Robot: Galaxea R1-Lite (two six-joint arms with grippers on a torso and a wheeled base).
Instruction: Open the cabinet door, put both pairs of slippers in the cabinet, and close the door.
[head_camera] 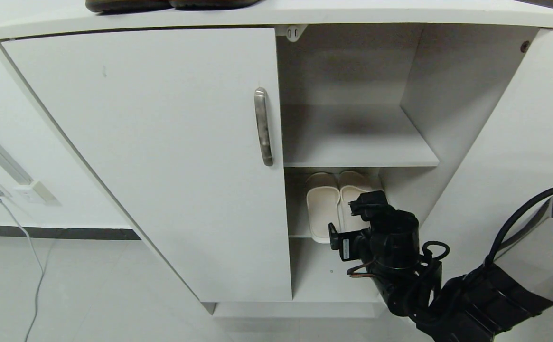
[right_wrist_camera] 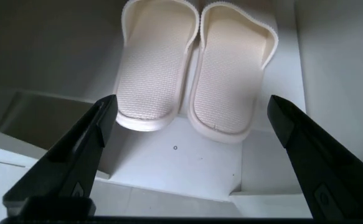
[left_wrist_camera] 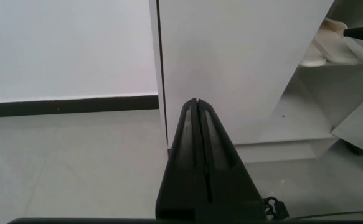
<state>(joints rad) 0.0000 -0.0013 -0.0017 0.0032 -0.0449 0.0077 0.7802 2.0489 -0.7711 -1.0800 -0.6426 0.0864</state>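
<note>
backing the wide-open right tool out carelessly could snag the cream slippers, whose heels overhang the shelf, and tip them off.

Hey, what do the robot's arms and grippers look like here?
Both grippers are black: the left gripper and right gripper have long tapering fingers. The right arm is black too, with looped black cables and a small white label.

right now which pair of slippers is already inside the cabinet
The cream pair, side by side on the second shelf down in the open half. The dark pair lies on top of the cabinet, outside it.
</note>
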